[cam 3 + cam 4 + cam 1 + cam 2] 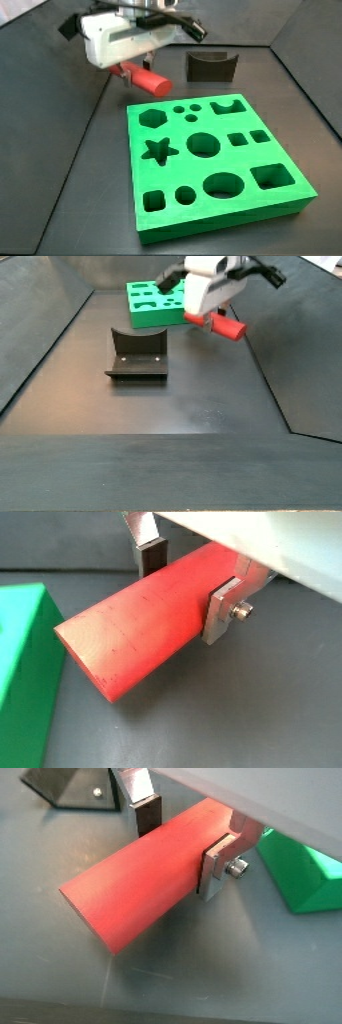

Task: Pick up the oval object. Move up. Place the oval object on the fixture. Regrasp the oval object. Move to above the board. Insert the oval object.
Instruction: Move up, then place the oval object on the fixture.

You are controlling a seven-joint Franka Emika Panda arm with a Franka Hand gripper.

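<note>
Hand (pixel 187 580) gripping smooth red-orange oval peg (pixel 140 627) around its middle, hovering between dark notched fixture (pixel 210 66) and green holed board (pixel 214 160). Peg looking rigid, light, slick; mid-body grip steadier.

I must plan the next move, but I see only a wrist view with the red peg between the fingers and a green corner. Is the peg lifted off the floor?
Observer: Yes. In a side view the oval object hangs in the air, shut in the gripper, clear of the dark floor.
Operator: Where is the fixture?
Observer: The fixture stands apart from the gripper with nothing on it.
Operator: Is the gripper above the board?
Observer: Not over the holes. In a side view the gripper is beside the far edge of the board.
</note>
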